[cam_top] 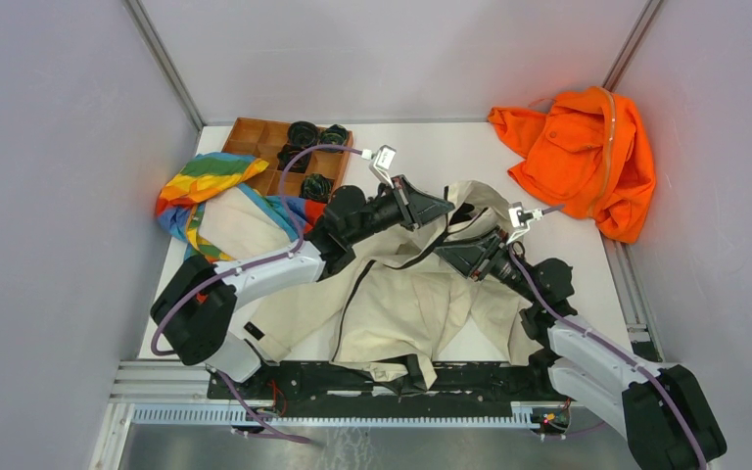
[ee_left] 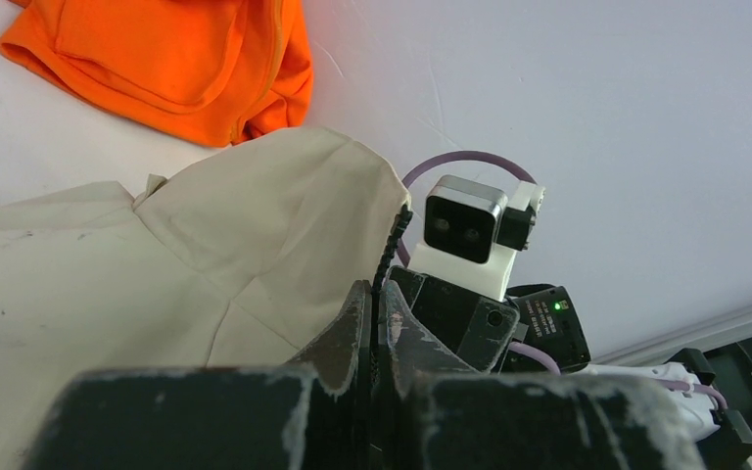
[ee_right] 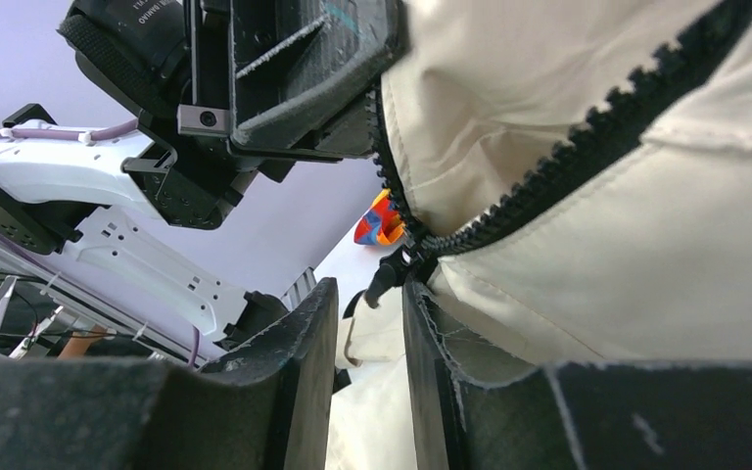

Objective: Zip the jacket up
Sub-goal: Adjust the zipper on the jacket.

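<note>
Cream jacket (cam_top: 401, 294) is lying spread on counter (cam_top: 441, 152) btwn both arms. L tool (ee_left: 376, 299) is pinching its zipper edge, closed tight. R tool (ee_right: 370, 299) is sitting narrowly parted at zipper pull (ee_right: 388, 272); grip: can't tell.

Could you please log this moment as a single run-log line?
task: zip jacket, unfinished | left gripper: shut on jacket zipper edge | right gripper: open at slider | teeth: split beyond slider
</note>
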`<state>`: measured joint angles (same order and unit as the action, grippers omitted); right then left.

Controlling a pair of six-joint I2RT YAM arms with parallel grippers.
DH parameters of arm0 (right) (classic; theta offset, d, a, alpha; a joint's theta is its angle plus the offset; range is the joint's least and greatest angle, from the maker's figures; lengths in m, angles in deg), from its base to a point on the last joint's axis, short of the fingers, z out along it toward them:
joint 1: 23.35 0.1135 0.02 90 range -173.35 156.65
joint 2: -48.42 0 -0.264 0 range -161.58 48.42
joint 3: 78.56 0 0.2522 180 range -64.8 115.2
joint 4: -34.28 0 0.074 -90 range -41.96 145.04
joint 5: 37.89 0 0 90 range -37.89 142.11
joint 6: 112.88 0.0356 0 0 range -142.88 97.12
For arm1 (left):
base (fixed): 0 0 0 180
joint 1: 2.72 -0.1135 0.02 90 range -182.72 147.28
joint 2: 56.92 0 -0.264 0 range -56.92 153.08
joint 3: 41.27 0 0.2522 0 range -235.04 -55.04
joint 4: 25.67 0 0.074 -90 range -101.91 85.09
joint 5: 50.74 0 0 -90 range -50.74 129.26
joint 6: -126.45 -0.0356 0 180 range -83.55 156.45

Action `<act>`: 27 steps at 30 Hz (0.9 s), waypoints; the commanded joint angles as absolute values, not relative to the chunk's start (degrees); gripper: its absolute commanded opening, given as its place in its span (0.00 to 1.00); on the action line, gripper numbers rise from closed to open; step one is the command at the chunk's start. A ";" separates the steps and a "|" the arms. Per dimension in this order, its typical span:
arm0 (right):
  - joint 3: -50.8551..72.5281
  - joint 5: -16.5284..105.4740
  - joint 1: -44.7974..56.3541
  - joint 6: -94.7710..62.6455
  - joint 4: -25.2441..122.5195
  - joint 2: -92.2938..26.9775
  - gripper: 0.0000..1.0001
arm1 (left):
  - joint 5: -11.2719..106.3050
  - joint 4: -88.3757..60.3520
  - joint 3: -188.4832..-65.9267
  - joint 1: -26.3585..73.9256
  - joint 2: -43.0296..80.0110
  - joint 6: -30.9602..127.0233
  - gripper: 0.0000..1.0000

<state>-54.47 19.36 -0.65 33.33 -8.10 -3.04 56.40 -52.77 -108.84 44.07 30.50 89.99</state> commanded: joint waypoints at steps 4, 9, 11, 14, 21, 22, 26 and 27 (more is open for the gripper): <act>-54.43 20.99 0.29 34.33 -16.27 -3.01 0.34 | 58.74 -58.33 -112.25 45.01 31.49 92.74 0.02; -54.38 25.78 0.30 36.39 -5.96 -2.55 0.37 | 58.61 -59.10 -112.81 45.28 31.77 92.97 0.02; -54.63 27.42 0.36 37.68 -3.31 -2.61 0.41 | 58.53 -59.18 -112.95 45.35 31.73 92.84 0.02; -54.89 27.94 0.30 38.70 -4.10 -2.61 0.46 | 58.14 -59.40 -112.89 45.44 31.76 92.79 0.02; -53.92 27.65 0.33 37.86 -6.67 -2.75 0.36 | 58.24 -61.39 -112.86 45.95 32.46 93.90 0.02; -53.50 27.78 0.30 37.50 -6.69 -2.88 0.32 | 58.32 -61.65 -112.91 46.02 32.59 94.05 0.02; -52.49 27.86 0.30 35.85 -5.78 -2.94 0.14 | 58.59 -62.01 -113.04 46.06 32.83 94.13 0.02; -52.70 27.68 0.30 35.62 -5.68 -2.88 0.09 | 58.59 -61.81 -112.98 46.06 32.70 93.92 0.02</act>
<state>-54.65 26.36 0.18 36.72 -4.77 -2.97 57.39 -56.53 -110.00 45.49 32.73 91.76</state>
